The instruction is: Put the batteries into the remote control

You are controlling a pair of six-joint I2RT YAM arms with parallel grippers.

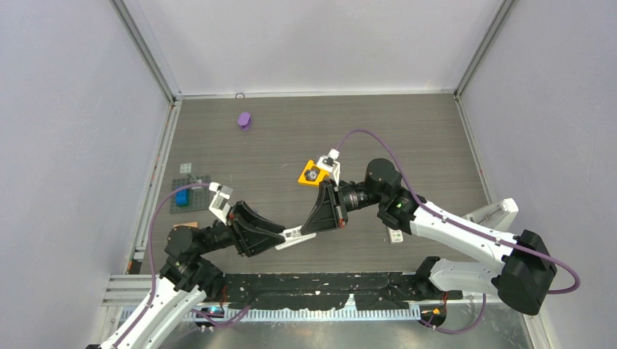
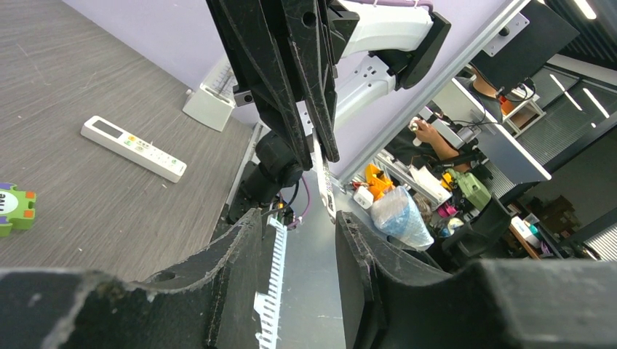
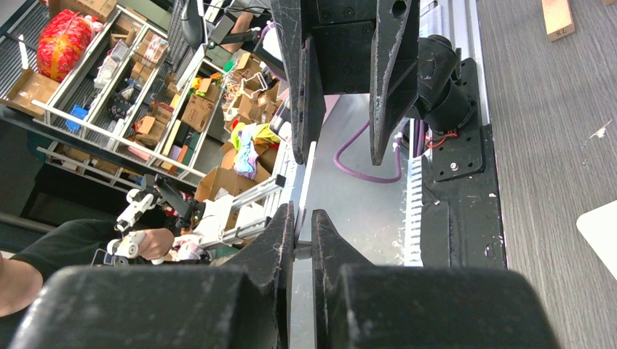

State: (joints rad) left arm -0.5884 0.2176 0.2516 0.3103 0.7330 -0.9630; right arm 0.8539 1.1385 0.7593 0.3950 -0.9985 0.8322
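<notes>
Right gripper pinching white strip, edge-on, unidentifiable.

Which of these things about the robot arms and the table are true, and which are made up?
1. The right gripper is pinching a thin white piece. True.
2. The left gripper is squeezed tight shut. False: its fingers stand apart, with the end of the thin white piece in the gap.
3. A white remote lies flat on the table. True.
4. One gripper is holding the green toy block. False: the block sits on the table, away from both grippers.
</notes>
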